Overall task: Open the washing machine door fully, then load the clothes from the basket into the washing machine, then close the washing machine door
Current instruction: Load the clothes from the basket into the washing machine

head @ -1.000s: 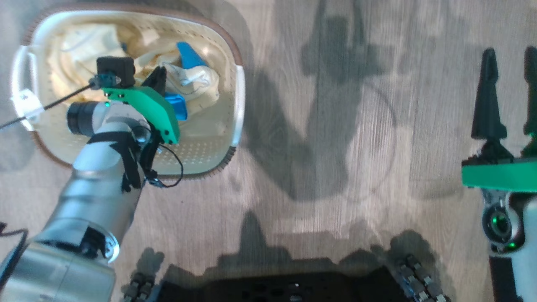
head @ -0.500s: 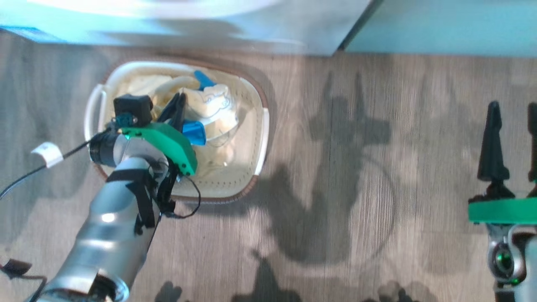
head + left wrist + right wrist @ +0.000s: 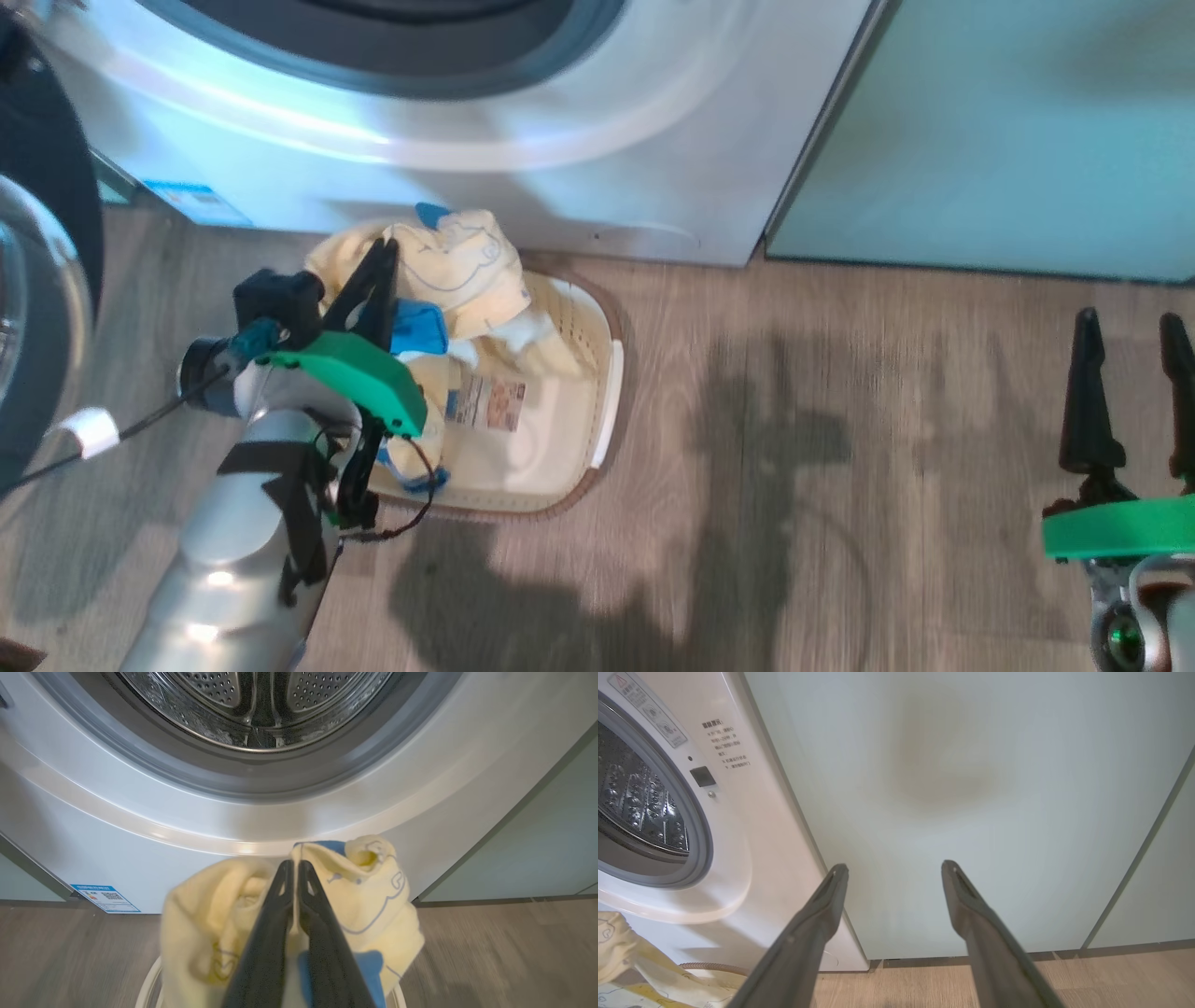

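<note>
— Between the basket [image 3: 611, 392] and the washing machine [image 3: 523, 140], how much room?
— Little: its brown rim lies just beside the white front, under the open drum mouth [image 3: 261, 709]; the washing machine door [image 3: 37, 233] stands swung out at my left.
— Your arms?
— My left end effector [image 3: 378, 257], raised over the basket, is clamped on the clothes [image 3: 467, 271]; my right end effector [image 3: 1128, 322] hangs over bare floor [image 3: 794, 420], fingers apart.

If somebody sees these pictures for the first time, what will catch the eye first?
The left gripper is shut on pale yellow clothes, held over the basket before the washing machine. Above gapes its open steel drum. The right gripper stands open and empty, facing a green cabinet panel.
</note>
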You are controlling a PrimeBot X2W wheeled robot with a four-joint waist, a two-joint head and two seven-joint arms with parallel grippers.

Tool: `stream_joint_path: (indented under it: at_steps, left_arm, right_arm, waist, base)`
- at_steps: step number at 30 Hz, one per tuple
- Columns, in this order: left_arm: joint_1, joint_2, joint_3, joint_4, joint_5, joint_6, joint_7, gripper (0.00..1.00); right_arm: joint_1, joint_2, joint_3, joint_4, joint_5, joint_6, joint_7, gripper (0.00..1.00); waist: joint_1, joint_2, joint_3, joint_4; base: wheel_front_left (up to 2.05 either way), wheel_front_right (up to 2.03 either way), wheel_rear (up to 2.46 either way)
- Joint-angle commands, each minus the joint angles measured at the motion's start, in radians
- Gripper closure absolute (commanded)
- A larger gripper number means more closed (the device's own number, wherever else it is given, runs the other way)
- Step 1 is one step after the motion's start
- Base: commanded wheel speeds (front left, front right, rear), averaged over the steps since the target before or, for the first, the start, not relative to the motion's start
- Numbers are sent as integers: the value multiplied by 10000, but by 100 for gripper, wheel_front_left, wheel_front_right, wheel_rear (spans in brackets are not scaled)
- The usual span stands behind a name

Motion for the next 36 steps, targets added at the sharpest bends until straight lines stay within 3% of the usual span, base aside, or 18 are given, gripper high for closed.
stream_joint_path:
  at_steps: [1,20,36]
  left_arm:
    - [17,466,338,-452,74,117,-106,100]
    - [2665,1751,1069,-4114,-70,1028,1007,100]
    - [3943,1917,1121,-5749,-158,1488,1657,100]
  right_arm:
    - [75,-172,159,-241,-87,-29,45,0]
    - [900,-352,288,-495,-149,-29,736,0]
    - [1587,-159,123,-946,-328,-29,1144,0]
  waist:
    - [2,-1,-466,98]
    - [2,-1,-2509,81]
    - [2,-1,-3120,121]
  base:
    - [0,0,0]
    - [0,0,0]
    - [0,0,0]
